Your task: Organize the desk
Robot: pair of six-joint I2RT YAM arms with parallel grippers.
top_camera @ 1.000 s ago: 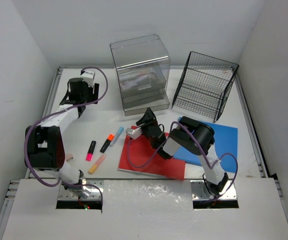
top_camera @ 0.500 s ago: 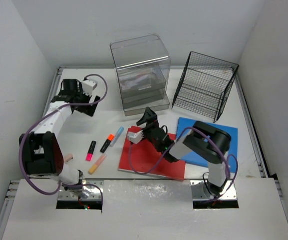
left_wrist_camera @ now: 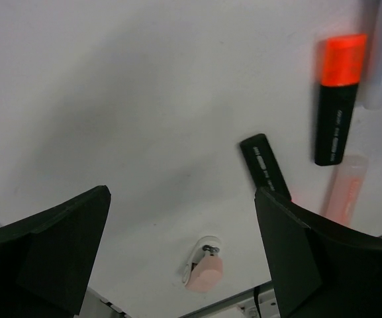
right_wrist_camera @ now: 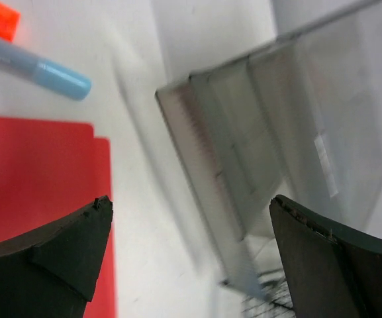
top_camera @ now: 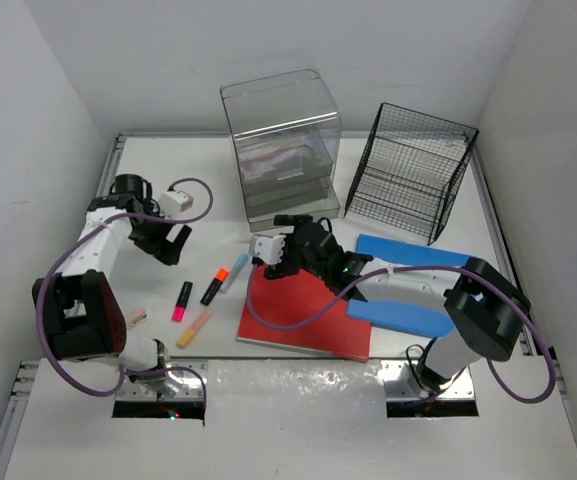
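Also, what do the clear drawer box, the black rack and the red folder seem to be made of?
The drawer box looks like clear, glossy plastic: its drawers show through the walls. The rack seems to be thin black wire, probably coated metal: it is an open grid. The red folder looks like matte card or thin plastic, flat and even in colour; I cannot tell which.

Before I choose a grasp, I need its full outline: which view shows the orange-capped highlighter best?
The left wrist view: the orange-capped highlighter lies whole and close, cap and black barrel clear. The top external view shows it whole but small beside the blue pen. The right wrist view catches only an orange corner.
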